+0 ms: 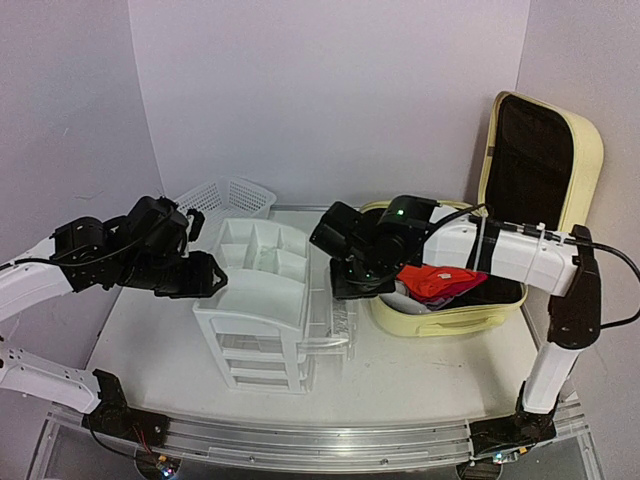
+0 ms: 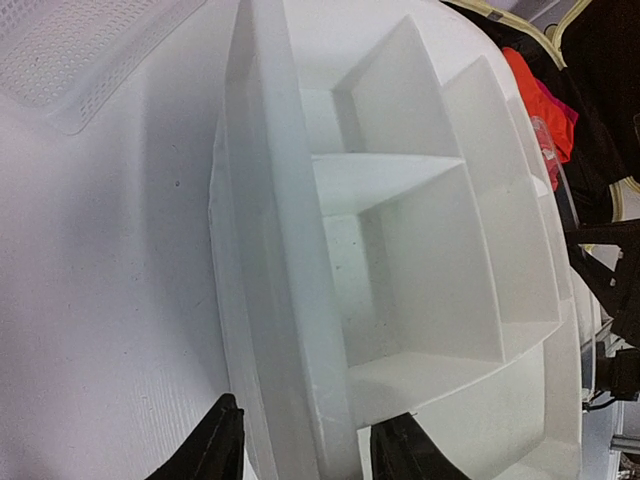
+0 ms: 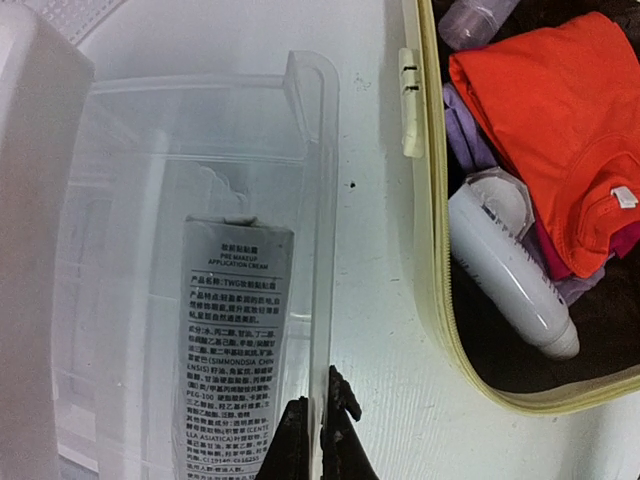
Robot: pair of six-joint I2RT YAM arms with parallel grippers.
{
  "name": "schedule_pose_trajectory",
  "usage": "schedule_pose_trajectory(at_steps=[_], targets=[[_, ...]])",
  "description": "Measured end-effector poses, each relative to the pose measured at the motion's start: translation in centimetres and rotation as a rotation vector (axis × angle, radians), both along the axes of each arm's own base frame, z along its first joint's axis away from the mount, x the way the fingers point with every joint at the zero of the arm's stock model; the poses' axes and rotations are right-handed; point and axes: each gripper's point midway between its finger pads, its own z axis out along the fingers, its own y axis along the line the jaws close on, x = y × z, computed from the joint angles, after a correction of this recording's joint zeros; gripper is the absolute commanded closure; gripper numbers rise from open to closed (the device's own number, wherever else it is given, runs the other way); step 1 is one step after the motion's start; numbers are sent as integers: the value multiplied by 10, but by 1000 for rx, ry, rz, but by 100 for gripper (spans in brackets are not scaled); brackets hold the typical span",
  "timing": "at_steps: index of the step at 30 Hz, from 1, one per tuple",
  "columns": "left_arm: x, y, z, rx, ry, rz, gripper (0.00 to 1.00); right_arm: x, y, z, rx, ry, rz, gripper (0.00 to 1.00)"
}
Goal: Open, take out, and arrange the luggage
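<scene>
The pale yellow luggage (image 1: pixel 440 322) lies open at the right with its black-lined lid (image 1: pixel 540 150) upright. Inside are an orange garment (image 3: pixel 540 120), a white bottle (image 3: pixel 505 270) and purple items. My right gripper (image 3: pixel 322 430) is shut on the front wall of a clear drawer (image 3: pixel 320 250) pulled out of the white drawer organizer (image 1: pixel 255 300); from above it (image 1: pixel 345 285) sits between organizer and luggage. A silver cream tube (image 3: pixel 232 340) lies in the drawer. My left gripper (image 2: pixel 305 450) is open, its fingers straddling the organizer's left edge (image 2: pixel 290 300).
A white mesh basket (image 1: pixel 228 197) stands at the back left, behind the organizer. The luggage rim (image 3: pixel 432 200) runs close beside the drawer, with a narrow strip of table between them. Walls enclose the table on three sides.
</scene>
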Motion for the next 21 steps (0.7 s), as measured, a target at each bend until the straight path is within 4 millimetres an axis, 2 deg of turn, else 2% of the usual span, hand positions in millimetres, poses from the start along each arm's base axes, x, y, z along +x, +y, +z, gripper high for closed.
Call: schedule_pose_trajectory(at_steps=[4,11,14,21], targets=[[1,2,1,2,-9,9,57,-6,-9,2,33,6,-21,100],[2,5,2,2,-11,30,60,-4,-6,1,76,10,-52,100],[3,6,3,-10,-10,51,61,-7,-9,-11,111,15,-74,100],[4,9,2,-52,-17,90,62,-15,-10,-9,239,17,-126,98]])
